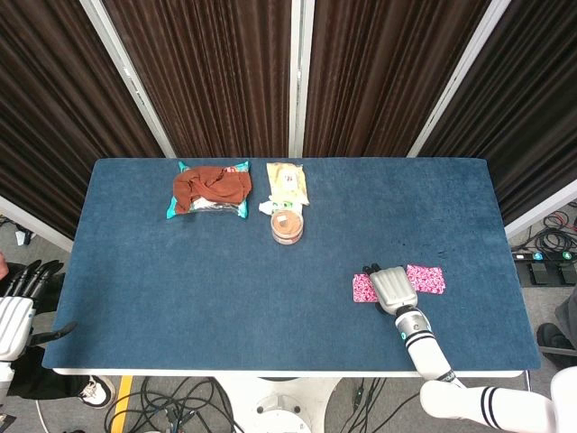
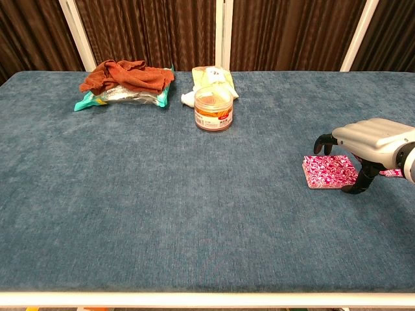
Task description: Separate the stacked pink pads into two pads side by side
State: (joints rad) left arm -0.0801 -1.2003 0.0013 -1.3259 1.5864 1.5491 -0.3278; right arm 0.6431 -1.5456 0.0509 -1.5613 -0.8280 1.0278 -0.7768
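Note:
Two pink patterned pads lie flat on the blue table near its front right. The left pad (image 1: 362, 288) (image 2: 329, 172) shows almost fully in the chest view. The right pad (image 1: 426, 279) is mostly hidden behind the hand there, with only a pink sliver (image 2: 393, 172) showing. My right hand (image 1: 393, 289) (image 2: 372, 138) hovers between them, over the left pad's right edge, fingers spread and curved down, holding nothing. Its thumb reaches down beside that pad. My left hand (image 1: 18, 308) hangs off the table's front left corner with its fingers apart and empty.
At the back stand a small tub with an orange lid (image 1: 287, 225) (image 2: 213, 110), a yellow packet (image 1: 288, 183) behind it, and a brown cloth on a teal packet (image 1: 211, 189) (image 2: 124, 80). The blue table (image 1: 198, 289) ends well in front of the pads.

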